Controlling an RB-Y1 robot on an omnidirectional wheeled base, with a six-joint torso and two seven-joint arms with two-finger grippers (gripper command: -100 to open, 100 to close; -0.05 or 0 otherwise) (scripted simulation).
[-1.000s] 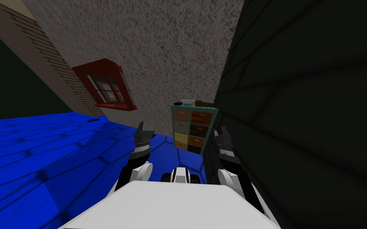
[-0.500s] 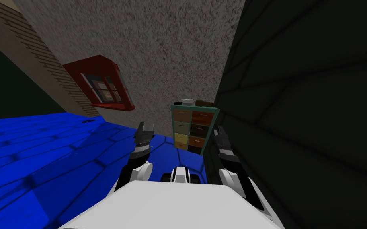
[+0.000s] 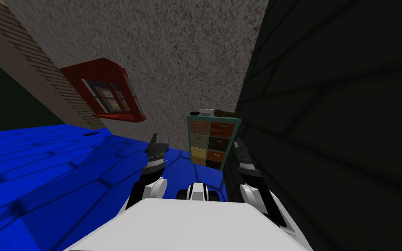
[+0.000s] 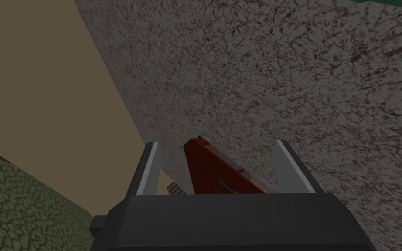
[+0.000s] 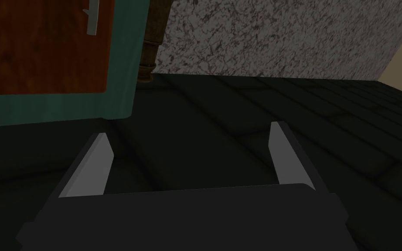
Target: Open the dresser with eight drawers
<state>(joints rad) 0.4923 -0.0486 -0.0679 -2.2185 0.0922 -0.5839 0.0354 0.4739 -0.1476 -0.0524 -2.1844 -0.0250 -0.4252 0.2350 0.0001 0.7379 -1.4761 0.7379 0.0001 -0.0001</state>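
Two surfaces, speckled grey wall (image 3: 174,56) and dark wall (image 3: 326,109), are meeting behind the teal-framed eight-drawer dresser (image 3: 212,141) standing in their corner. Right gripper (image 5: 189,130) is hovering near its frame, left gripper (image 4: 217,143) farther off, both holding their fingers apart.

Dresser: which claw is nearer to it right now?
Right. The right claw hangs open close beside the right edge of the dresser; the left claw, also open, is farther off to its left, over the blue floor.
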